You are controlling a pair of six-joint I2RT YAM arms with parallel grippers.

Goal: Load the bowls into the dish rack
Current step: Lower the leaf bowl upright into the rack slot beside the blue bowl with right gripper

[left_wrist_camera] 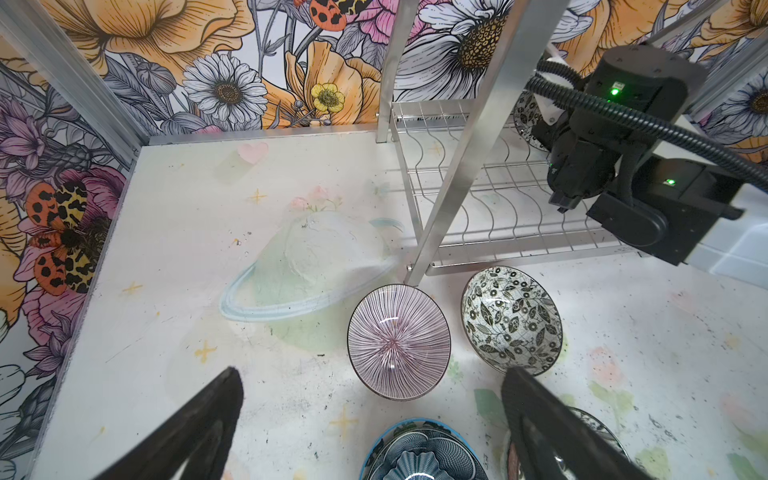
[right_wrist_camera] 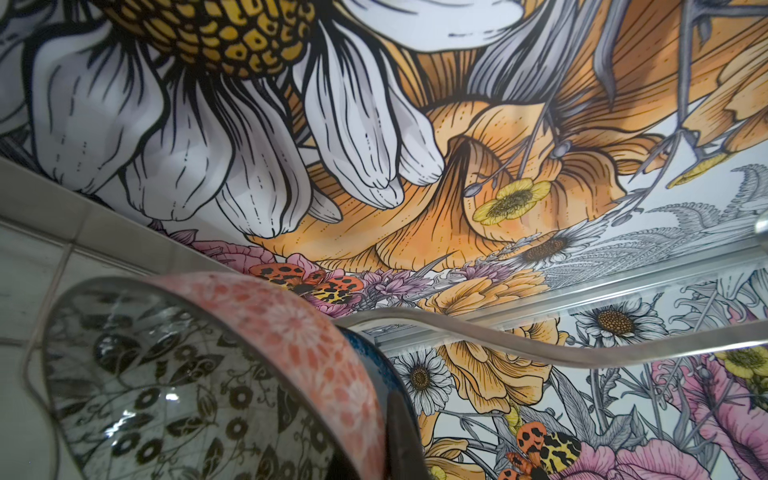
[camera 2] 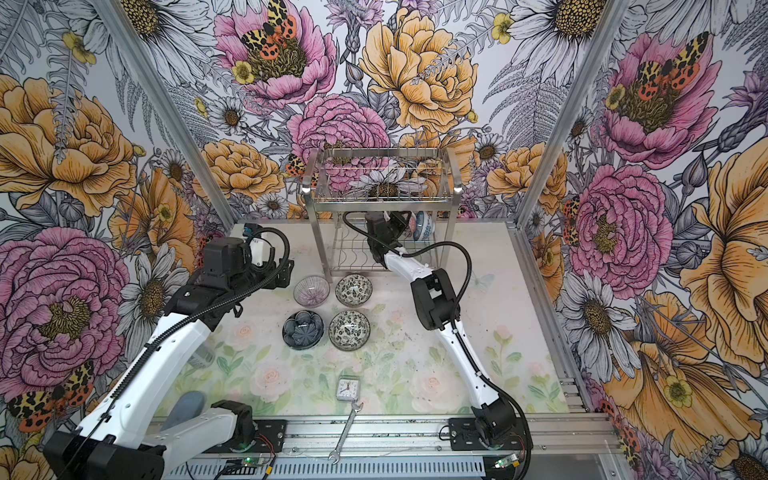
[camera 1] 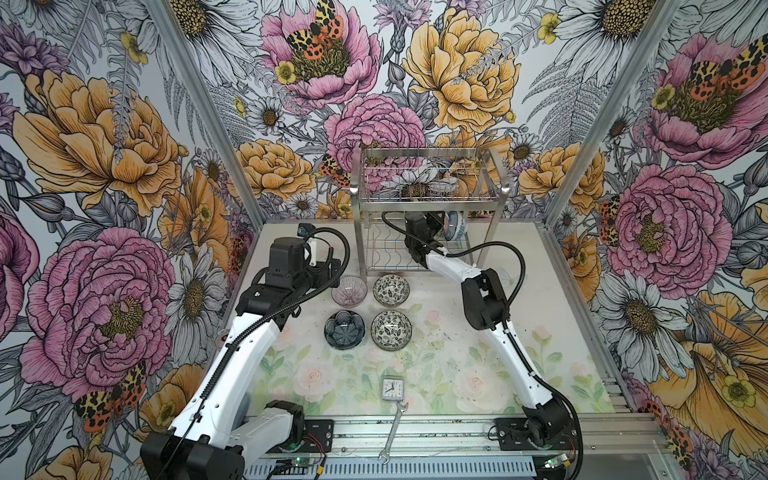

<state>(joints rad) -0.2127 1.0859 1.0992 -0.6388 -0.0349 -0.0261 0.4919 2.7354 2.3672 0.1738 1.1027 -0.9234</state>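
Four bowls sit on the table in front of the dish rack, the pink striped bowl just beside the wide-spread left gripper. Right gripper is pressed shut inside the lower tier next to a floral bowl standing on edge; fingertips hidden, so can't tell if it's pinching the rim.

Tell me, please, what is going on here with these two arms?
The right gripper, shut on a floral bowl, is in the lower tier of the dish rack, beside a blue-white bowl standing there. The left gripper hangs open near the pink striped bowl. Three more bowls wait on the table by it.
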